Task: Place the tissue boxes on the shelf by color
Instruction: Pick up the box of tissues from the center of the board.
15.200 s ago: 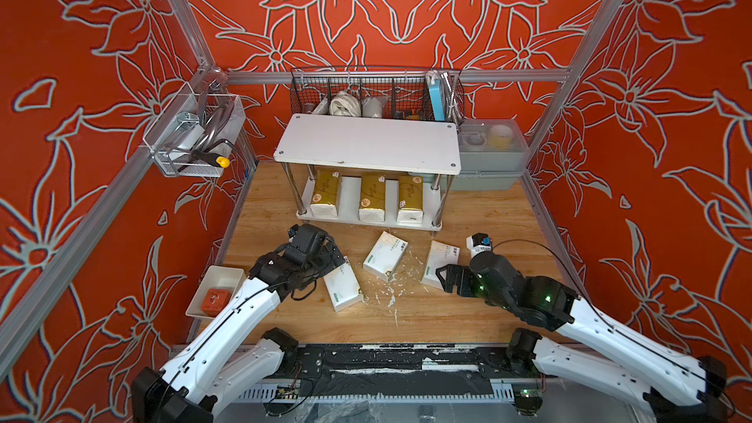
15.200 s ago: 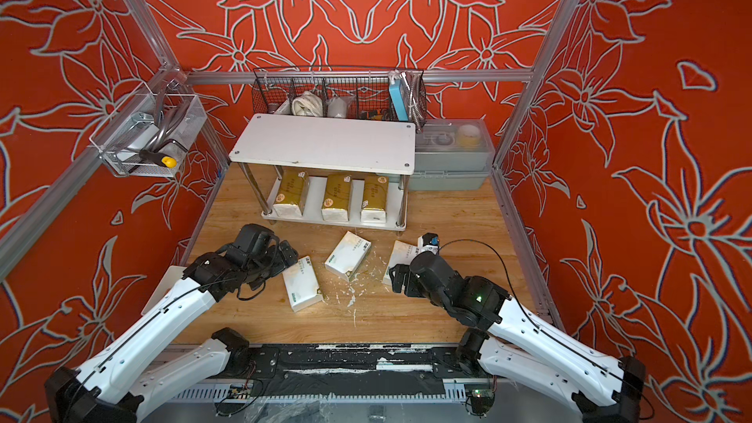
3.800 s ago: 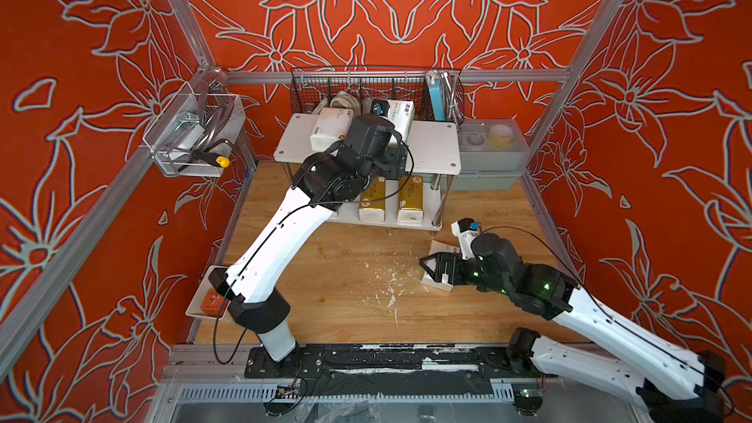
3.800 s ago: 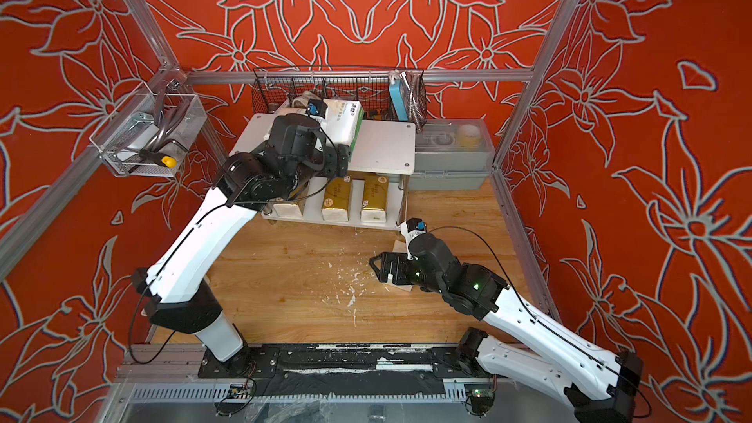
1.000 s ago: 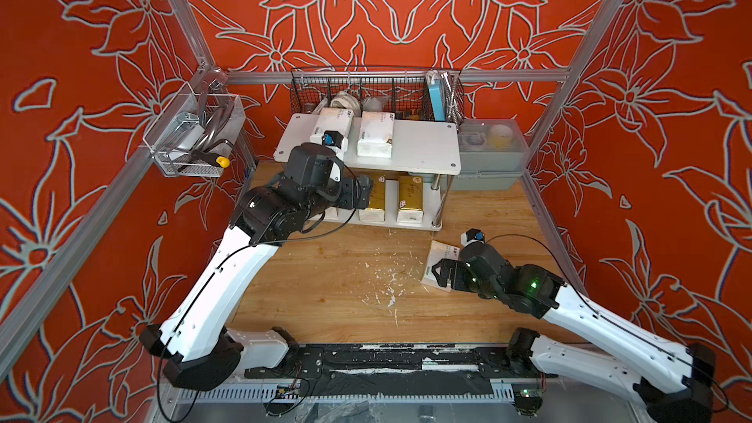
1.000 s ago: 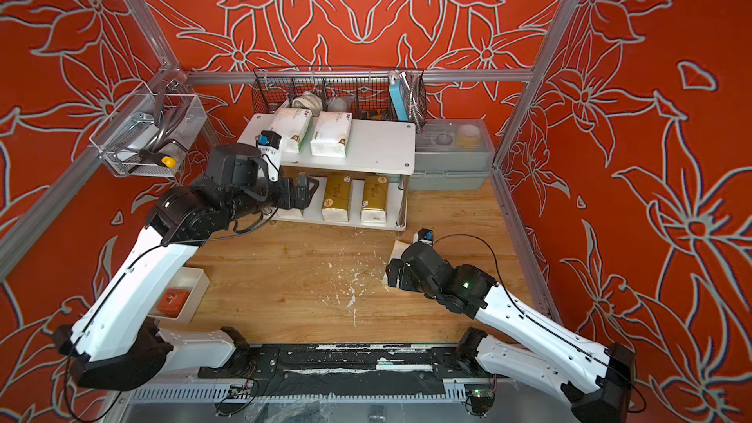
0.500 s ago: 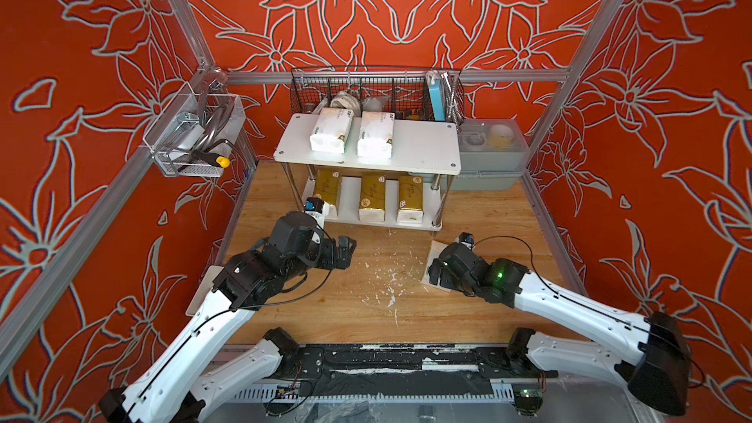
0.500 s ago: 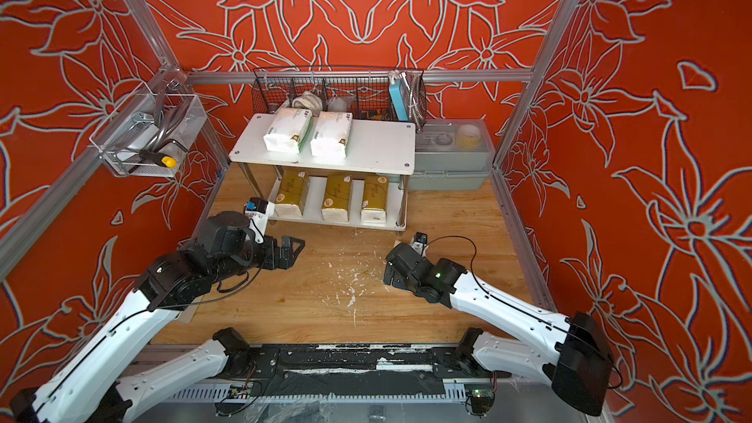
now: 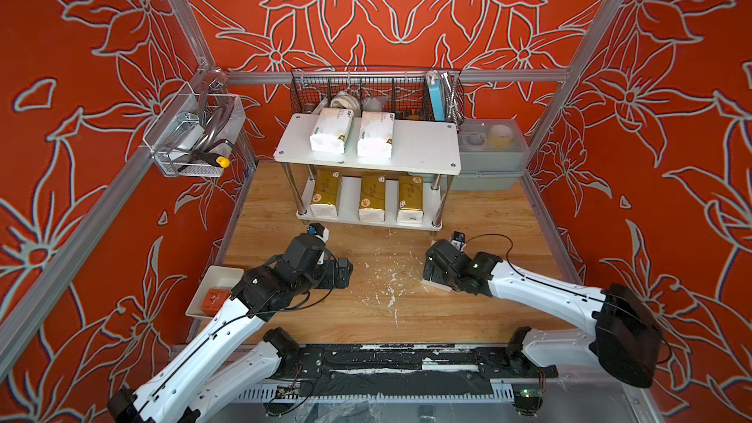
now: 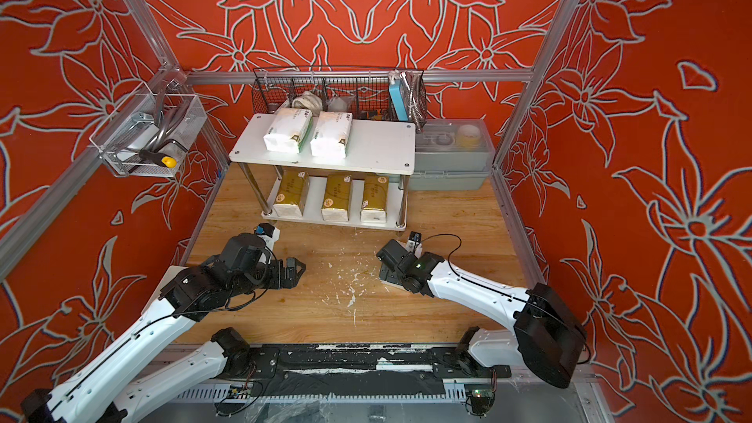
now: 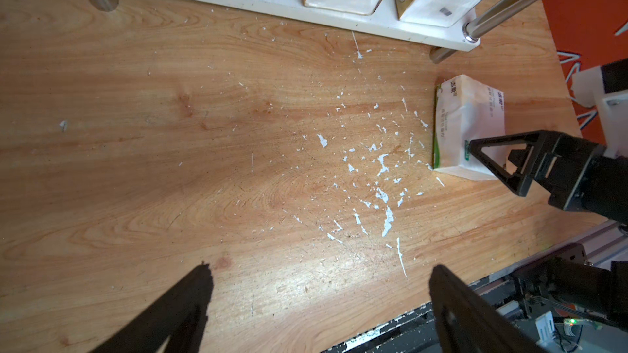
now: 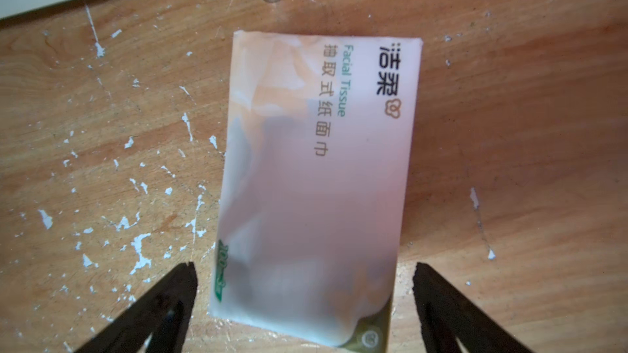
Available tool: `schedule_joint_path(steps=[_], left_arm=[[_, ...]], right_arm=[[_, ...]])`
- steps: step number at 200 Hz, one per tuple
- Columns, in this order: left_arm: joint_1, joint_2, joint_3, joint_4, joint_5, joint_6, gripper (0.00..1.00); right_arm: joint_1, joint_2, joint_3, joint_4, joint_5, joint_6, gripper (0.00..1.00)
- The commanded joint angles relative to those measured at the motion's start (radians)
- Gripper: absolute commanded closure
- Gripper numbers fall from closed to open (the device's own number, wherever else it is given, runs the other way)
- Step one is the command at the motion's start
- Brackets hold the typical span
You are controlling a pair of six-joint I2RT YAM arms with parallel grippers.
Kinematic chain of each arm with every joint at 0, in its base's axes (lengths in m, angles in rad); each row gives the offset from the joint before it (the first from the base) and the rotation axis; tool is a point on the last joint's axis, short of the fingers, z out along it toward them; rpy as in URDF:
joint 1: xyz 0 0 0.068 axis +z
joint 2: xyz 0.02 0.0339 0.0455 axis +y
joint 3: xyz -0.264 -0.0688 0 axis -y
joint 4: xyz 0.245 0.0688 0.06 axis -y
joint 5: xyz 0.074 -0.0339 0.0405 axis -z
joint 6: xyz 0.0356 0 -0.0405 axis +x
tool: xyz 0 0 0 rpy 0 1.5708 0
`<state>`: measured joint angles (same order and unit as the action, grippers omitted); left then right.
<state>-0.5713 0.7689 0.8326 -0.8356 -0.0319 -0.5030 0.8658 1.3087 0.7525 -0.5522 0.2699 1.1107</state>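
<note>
Here, right gripper (image 12: 304, 269) straddles the white tissue pack (image 12: 316, 164), spread wide (left gripper (image 11: 321, 268) spread, empty).

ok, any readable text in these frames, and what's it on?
"洁柔": black brand name on the white tissue pack on the table, in the right wrist view.
"Facial Tissue": green, on the same pack.
"抽取式纸面巾": grey line beside it, on the same pack.
Green print on that pack's side edge: too blurred to read.
White packs on the top shelf and gold packs on the lower shelf: print too small to read.
</note>
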Motion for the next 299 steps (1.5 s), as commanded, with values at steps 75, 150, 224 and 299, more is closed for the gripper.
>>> schedule_joint_path(steps=[75, 150, 224, 299], left_arm=[[-0.006, 0.009, -0.04, 0.032, 0.029, -0.009, 0.01], [-0.006, 0.023, -0.06, 0.044, 0.041, -0.009, 0.01], [-0.006, 0.043, -0.064, 0.059, 0.068, -0.001, 0.01], [-0.006, 0.064, -0.073, 0.079, 0.111, -0.006, 0.01]], right_arm=[[-0.027, 0.146, 0.017, 0.077, -0.073, -0.044, 0.01], [-0.031, 0.147, -0.046, 0.1, -0.087, -0.038, 0.05], [-0.031, -0.02, -0.128, 0.072, -0.114, -0.016, 0.18], [-0.024, -0.217, -0.118, -0.061, -0.228, -0.069, 0.22]])
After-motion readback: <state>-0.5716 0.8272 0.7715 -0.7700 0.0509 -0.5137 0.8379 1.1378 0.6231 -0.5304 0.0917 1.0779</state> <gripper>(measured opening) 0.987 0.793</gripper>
